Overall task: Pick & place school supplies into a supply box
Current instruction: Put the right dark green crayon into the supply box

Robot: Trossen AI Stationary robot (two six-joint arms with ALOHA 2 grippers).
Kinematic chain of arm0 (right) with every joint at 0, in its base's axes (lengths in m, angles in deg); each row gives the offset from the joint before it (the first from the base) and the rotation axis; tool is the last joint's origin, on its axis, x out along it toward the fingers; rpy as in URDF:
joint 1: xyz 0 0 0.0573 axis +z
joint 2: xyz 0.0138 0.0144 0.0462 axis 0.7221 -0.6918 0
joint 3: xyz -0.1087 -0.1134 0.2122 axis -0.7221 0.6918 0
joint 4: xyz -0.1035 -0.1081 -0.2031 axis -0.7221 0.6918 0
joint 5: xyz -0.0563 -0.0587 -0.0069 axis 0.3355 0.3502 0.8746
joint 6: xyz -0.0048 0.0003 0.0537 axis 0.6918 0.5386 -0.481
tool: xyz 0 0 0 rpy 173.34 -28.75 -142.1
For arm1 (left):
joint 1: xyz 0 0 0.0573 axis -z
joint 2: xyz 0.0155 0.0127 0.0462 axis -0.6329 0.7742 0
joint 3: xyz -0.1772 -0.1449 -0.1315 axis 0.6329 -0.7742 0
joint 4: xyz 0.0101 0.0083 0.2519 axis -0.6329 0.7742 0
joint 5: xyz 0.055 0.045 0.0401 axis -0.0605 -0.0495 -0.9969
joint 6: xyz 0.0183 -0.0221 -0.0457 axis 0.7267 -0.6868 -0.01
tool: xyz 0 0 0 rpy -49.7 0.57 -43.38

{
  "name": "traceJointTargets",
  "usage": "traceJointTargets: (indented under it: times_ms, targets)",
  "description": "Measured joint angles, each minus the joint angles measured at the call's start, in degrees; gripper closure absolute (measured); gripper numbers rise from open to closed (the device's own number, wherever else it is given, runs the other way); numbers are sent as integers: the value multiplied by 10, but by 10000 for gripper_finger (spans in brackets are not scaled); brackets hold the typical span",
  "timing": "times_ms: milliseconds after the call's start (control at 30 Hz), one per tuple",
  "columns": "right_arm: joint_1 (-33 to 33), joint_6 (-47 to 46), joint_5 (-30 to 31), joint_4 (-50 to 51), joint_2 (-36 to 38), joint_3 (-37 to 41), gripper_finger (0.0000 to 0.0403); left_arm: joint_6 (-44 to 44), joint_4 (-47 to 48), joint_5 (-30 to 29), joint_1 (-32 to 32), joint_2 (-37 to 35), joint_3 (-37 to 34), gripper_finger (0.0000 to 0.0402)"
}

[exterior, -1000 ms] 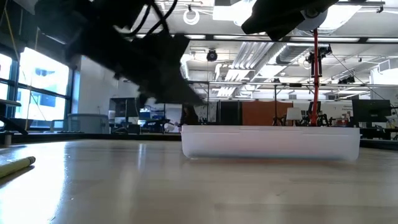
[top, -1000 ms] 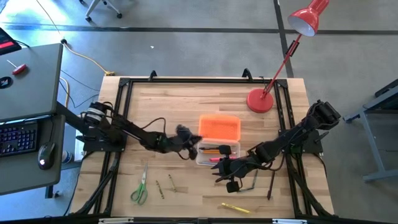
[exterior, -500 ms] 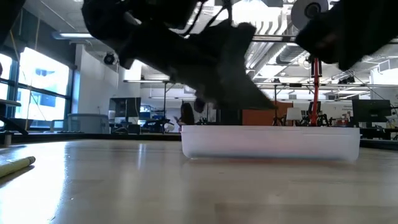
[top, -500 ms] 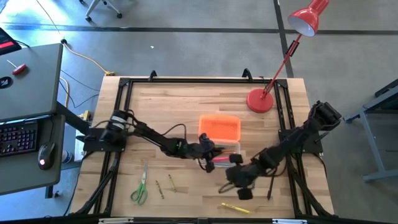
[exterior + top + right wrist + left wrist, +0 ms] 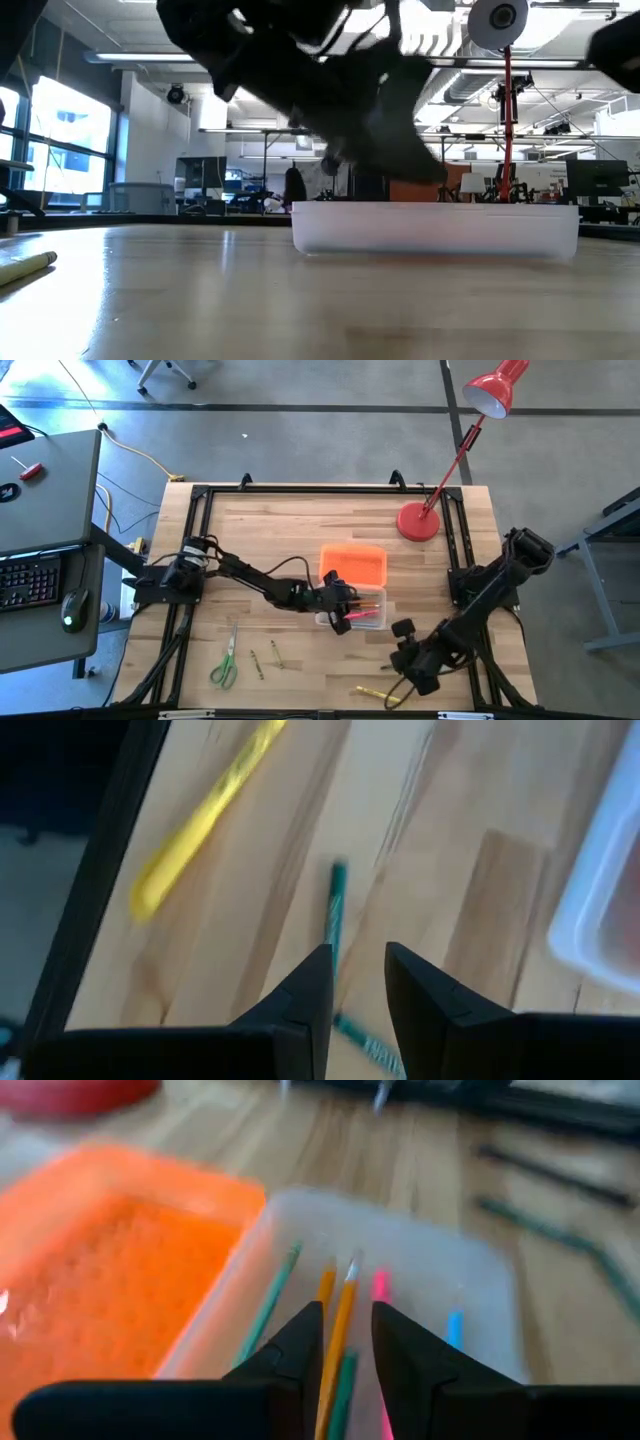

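From above, my left gripper (image 5: pixel 341 603) reaches over the clear box (image 5: pixel 362 609), which sits mid-table with its orange lid (image 5: pixel 353 564) lying just behind it. Pens show inside the box. My right gripper (image 5: pixel 412 678) is low near the table's front edge, close to a yellow pen (image 5: pixel 376 694). Green scissors (image 5: pixel 224 666) and two pencils (image 5: pixel 267 657) lie toward the front left corner.

At table height, the box's pale wall (image 5: pixel 436 230) stands on the wood with my dark left arm (image 5: pixel 330 80) above it. A pencil tip (image 5: pixel 26 268) shows at the left edge.

Through my left wrist, my fingers (image 5: pixel 297 1346) are part open and empty above an orange pencil (image 5: pixel 337 1342), lying in the box beside green, pink and blue pens.

Through my right wrist, my fingers (image 5: pixel 310 992) stand slightly apart, empty, over a green pencil (image 5: pixel 335 915), the yellow pen (image 5: pixel 203 815) further off.
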Motion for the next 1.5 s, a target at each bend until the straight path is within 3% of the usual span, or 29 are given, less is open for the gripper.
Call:
traceJointTargets:
  times_ms: [167,333,533,733,933,1033,1233,1500]
  targets:
    - [27,9,-1,9,0,0,329,18,16,-10,1,-31,0,293]
    - [53,135,15,34,0,1,329,5,29,3,1,-53,-1,301]
    - [58,153,-1,-12,19,84,329,1,-6,34,6,-55,-1,311]
    - [38,176,39,-172,75,207,329,18,-38,45,9,-55,-1,324]
    - [14,195,-53,-287,139,311,329,59,-78,49,8,-55,3,336]
    - [11,204,-60,-357,162,359,329,86,-75,49,8,-55,12,342]
    - [7,236,-11,-492,159,448,329,128,-74,48,5,-55,36,349]
    - [4,245,-9,-690,124,547,341,138,-53,49,-5,-55,39,349]
